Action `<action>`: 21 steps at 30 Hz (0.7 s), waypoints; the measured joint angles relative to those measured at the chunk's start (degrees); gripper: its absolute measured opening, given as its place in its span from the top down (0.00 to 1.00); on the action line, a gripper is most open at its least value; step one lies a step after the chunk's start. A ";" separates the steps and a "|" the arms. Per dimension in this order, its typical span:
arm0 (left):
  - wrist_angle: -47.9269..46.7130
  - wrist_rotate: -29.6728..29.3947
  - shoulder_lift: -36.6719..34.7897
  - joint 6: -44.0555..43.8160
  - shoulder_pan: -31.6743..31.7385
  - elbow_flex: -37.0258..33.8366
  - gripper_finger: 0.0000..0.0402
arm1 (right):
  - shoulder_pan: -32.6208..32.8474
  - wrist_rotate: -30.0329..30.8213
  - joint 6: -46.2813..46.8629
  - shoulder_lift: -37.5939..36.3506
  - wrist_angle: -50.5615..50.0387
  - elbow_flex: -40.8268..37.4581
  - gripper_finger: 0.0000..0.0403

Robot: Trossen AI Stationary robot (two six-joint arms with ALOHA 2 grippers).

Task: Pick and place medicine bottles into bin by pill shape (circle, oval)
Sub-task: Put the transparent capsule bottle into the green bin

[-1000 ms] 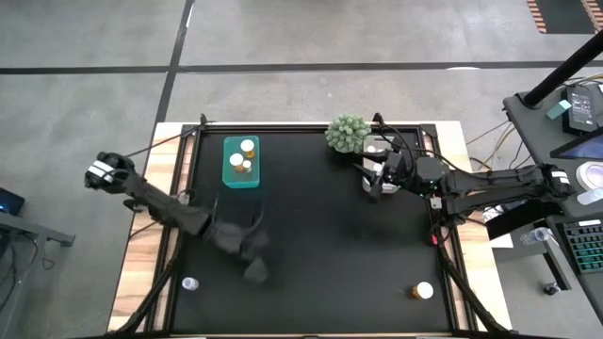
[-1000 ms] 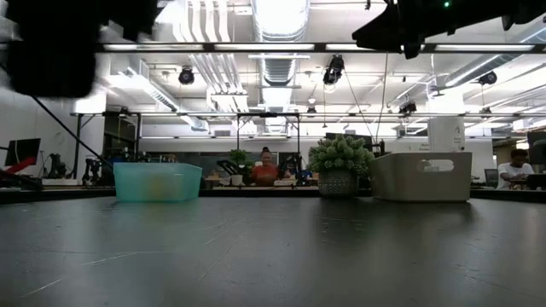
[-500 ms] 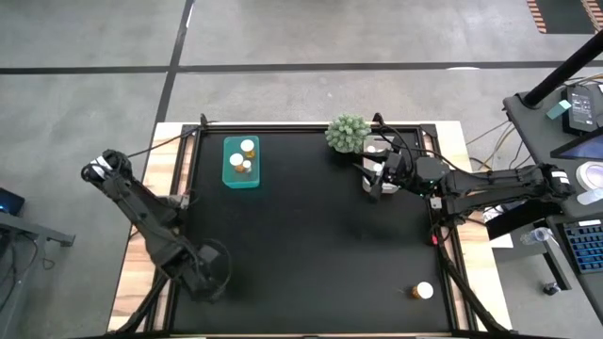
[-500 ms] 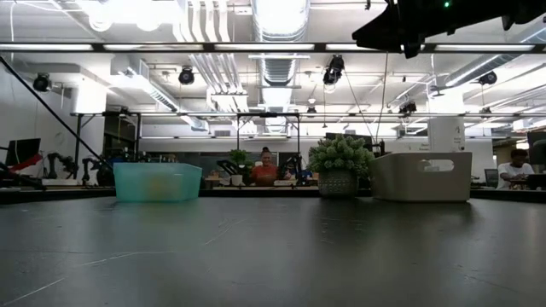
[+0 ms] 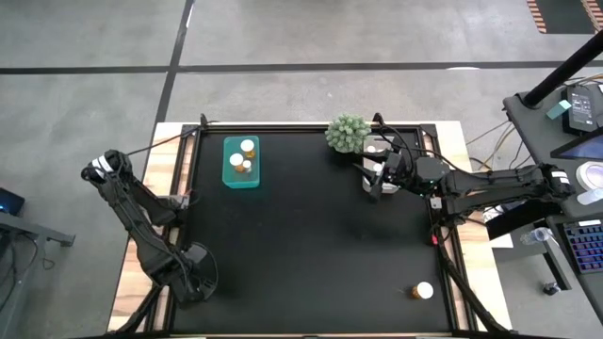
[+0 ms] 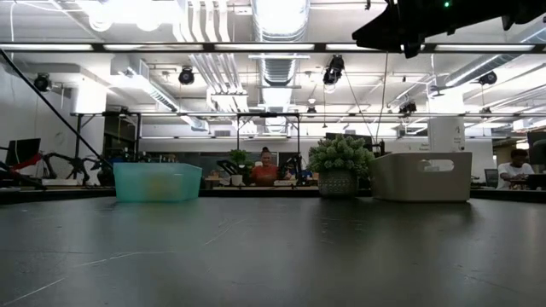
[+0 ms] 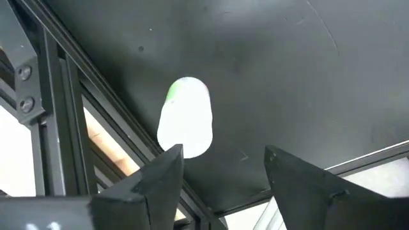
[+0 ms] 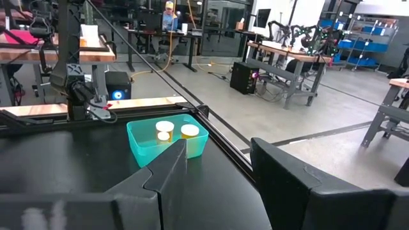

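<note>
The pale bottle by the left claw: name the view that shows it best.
Left wrist view: the pale bottle stands upright just beyond the open left claw, fully visible. In the high view the arm hides it. The low and right wrist views miss it.

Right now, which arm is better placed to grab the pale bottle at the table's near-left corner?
Left. Its pincer hangs open right over the pale bottle standing there. The right pincer sits across the table by the plant.

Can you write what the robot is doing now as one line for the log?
left gripper: open above pale bottle near table's front-left corner | right gripper: open, waiting by grey bin | teal bin: three bottles
</note>
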 joint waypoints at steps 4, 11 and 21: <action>-0.23 -0.06 0.00 0.30 -0.28 -0.51 0.41 | 0.00 0.00 -0.08 0.00 0.00 0.00 0.59; 3.01 -0.21 0.00 1.85 -1.14 -3.45 0.31 | 0.00 -0.01 -0.09 0.00 0.00 0.00 0.59; 10.78 0.46 0.02 1.70 -1.36 -10.48 0.36 | 0.00 0.00 -0.09 0.00 -0.02 0.00 0.59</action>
